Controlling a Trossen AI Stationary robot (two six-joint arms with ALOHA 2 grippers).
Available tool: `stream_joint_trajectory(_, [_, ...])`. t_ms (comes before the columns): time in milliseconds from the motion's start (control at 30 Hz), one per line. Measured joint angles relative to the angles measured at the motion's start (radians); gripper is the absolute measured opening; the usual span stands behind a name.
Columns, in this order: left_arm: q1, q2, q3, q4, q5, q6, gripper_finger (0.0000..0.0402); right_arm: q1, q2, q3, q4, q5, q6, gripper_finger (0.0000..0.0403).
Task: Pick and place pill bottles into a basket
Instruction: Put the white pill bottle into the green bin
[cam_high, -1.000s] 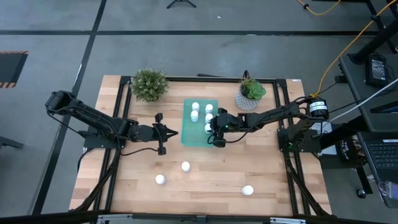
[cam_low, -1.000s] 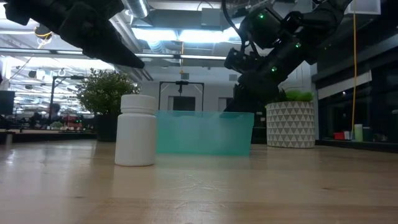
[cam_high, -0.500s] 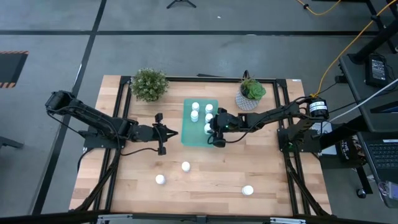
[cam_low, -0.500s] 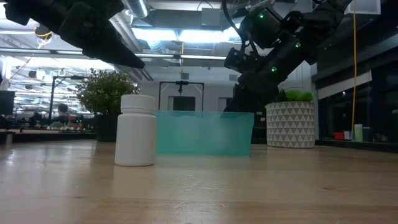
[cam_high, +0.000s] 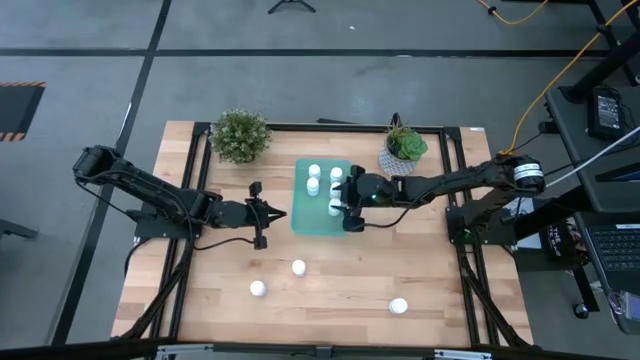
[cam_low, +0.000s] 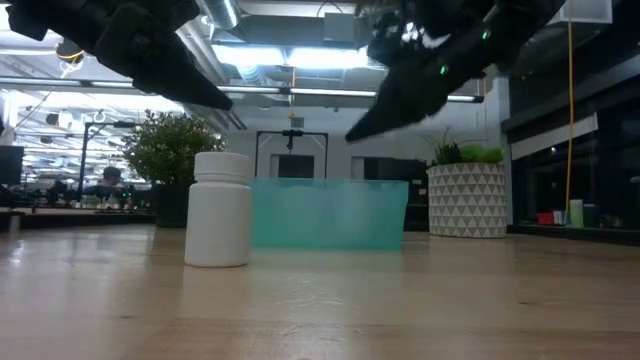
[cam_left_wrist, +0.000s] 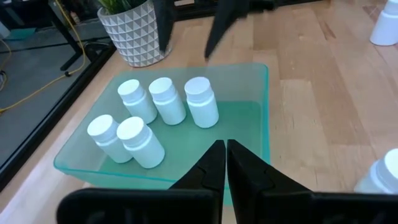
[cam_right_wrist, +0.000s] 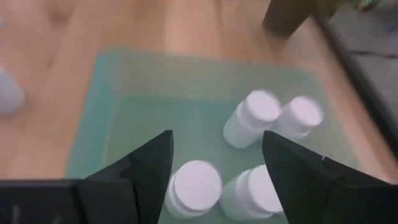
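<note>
Right tool (cam_high: 347, 210) spread empty over the basket (cam_high: 304, 218); nearest loose pill bottle (cam_high: 298, 267) lies closer to pinched-together left tool (cam_high: 284, 213).

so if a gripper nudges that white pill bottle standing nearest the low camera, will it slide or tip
The small white cylindrical plastic pill bottle stands upright, taller than wide, so a high nudge would probably tip it. Once down, its round body would likely roll on the smooth wooden table. It looks light, so a low push probably slides it.
</note>
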Motion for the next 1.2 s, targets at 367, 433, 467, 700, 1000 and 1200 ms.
stream_joint_trajectory(367, [-0.002, 0.0, 0.0, 0.001, 0.027, 0.0, 0.0049, 0.038, -0.113, 0.0, -0.041, 0.002, 0.002, 0.022])
stream_joint_trajectory(433, [-0.003, 0.0, 0.0, 0.002, 0.09, 0.001, 0.007, 0.051, -0.113, 0.0, -0.041, 0.002, 0.002, 0.0211])
stream_joint_trajectory(467, [-0.003, 0.0, 0.0, 0.003, 0.125, 0.01, 0.0081, 0.059, -0.113, 0.0, -0.038, 0.002, -0.003, 0.0207])
stream_joint_trajectory(700, [-0.028, 0.0, 0.0, 0.004, 0.244, 0.118, 0.0157, 0.114, -0.113, 0.0, 0.095, -0.001, -0.136, 0.0105])
stream_joint_trajectory(1000, [-0.122, 0.0, 0.0, 0.004, 0.291, 0.075, 0.0191, 0.118, -0.098, -0.002, 0.143, 0.002, -0.016, 0.0013])
stream_joint_trajectory(1200, [-0.206, 0.0, 0.003, -0.001, 0.25, 0.06, 0.0192, 0.132, -0.092, -0.002, 0.21, 0.002, -0.012, 0.0007])
